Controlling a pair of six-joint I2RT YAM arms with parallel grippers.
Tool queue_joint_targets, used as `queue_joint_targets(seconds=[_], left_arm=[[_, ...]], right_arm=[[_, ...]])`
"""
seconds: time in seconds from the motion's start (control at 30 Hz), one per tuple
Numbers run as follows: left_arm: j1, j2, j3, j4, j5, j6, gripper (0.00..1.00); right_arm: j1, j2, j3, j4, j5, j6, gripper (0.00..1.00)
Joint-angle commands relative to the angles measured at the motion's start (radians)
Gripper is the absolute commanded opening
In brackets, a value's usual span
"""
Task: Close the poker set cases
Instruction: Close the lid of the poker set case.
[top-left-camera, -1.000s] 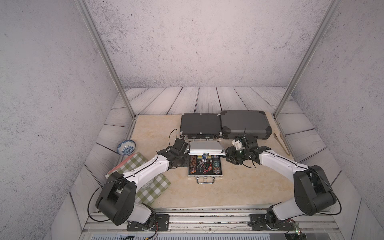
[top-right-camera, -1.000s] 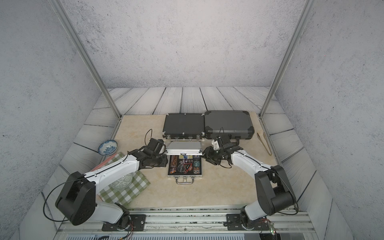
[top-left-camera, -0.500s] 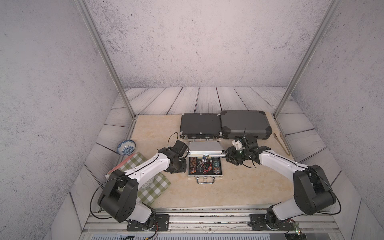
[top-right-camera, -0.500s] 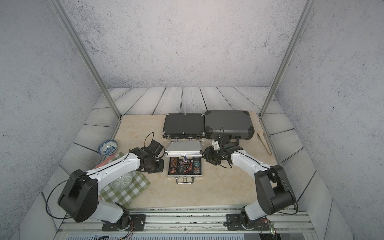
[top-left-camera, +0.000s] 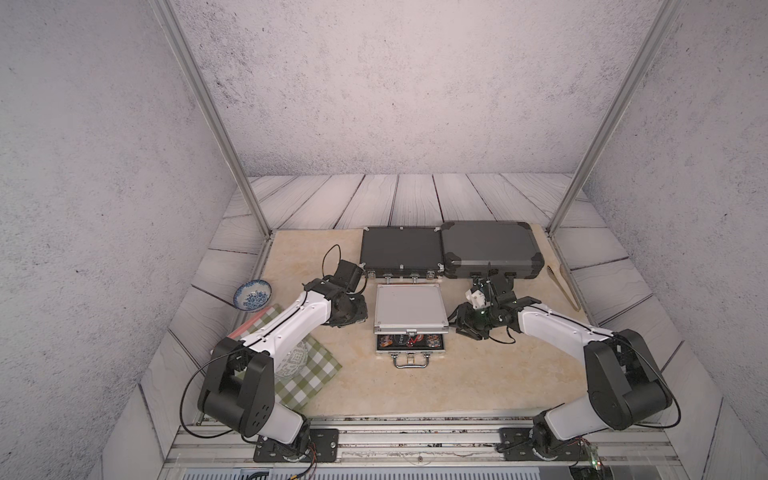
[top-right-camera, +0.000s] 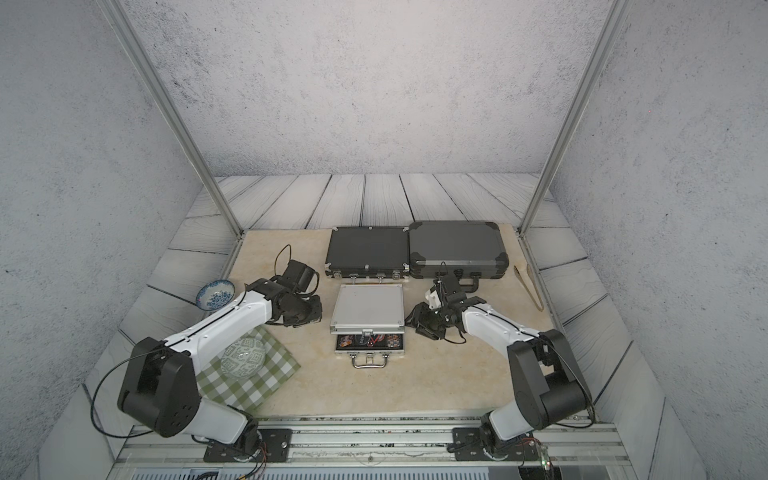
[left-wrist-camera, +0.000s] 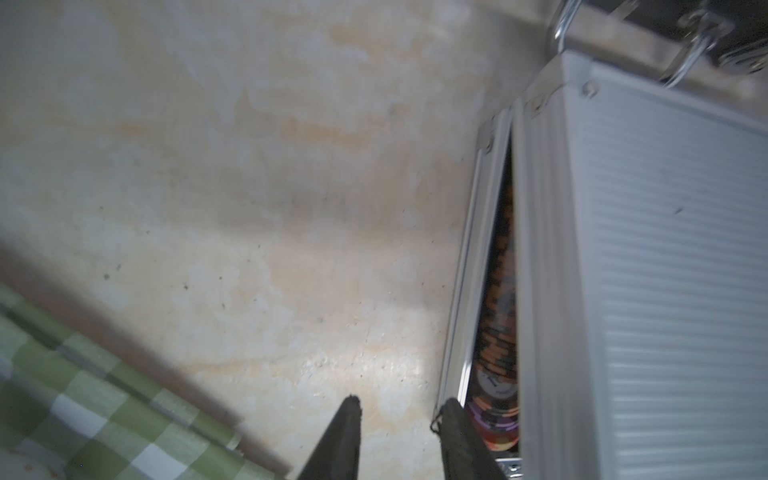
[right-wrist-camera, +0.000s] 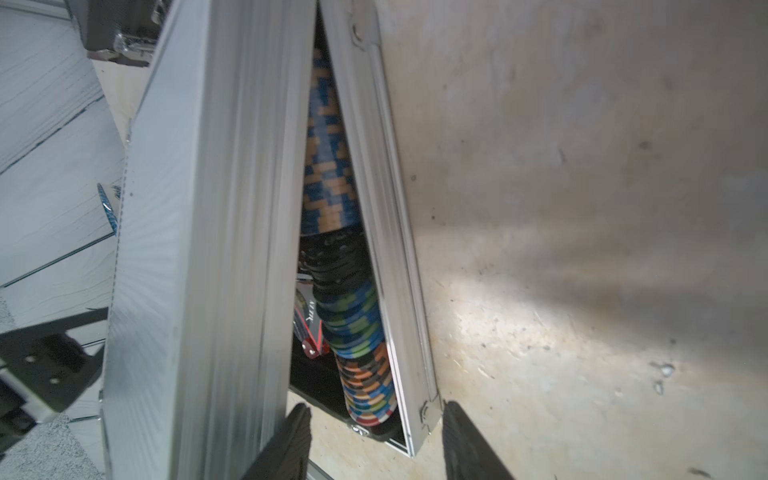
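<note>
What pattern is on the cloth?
The cloth is green-and-white checked, clearest in a top view.

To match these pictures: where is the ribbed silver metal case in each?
Top view: ribbed silver metal case central, between the arms.
Top view: likewise central.
Left wrist: its lid beside left tool.
Right wrist: its lid by right tool.
Shared landmark: striped poker chips in its gap.

In both top views the silver lid (top-left-camera: 410, 308) covers all but a thin strip of chips (top-left-camera: 409, 340), too small for us to count. The left arm (top-left-camera: 286, 324) hides part of the checked cloth (top-left-camera: 309, 376). Wrist views crop the left gripper (left-wrist-camera: 401, 405) and right gripper (right-wrist-camera: 376, 409) to jaw tips.
</note>
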Motion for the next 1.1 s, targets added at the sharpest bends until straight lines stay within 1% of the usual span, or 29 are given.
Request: queue_joint_targets(seconds=[0.0,0.17,0.33,0.67,0.9,1.07], left_arm=[[0.008,0.028,0.045,0.014,0.04,0.023,0.35],[0.006,0.052,0.056,0.045,0.127,0.047,0.34],[0.005,0.045,0.0,0.118,0.2,0.048,0.33],[0.002,0.067,-0.048,0.168,0.262,0.046,0.33],[-0.016,0.072,-0.061,0.18,0.264,0.053,0.32],[-0.03,0.07,-0.06,0.164,0.256,0.064,0.32]], right_arm=[[0.004,0.008,-0.006,0.0,0.005,-0.03,0.53],[0.004,0.024,-0.013,-0.001,0.007,-0.04,0.53],[0.004,0.042,-0.019,-0.001,0.014,-0.049,0.53],[0.004,0.068,-0.03,0.004,0.021,-0.06,0.53],[0.003,0.054,-0.019,-0.019,0.025,-0.069,0.53],[0.004,0.012,0.034,-0.091,0.061,-0.096,0.53]])
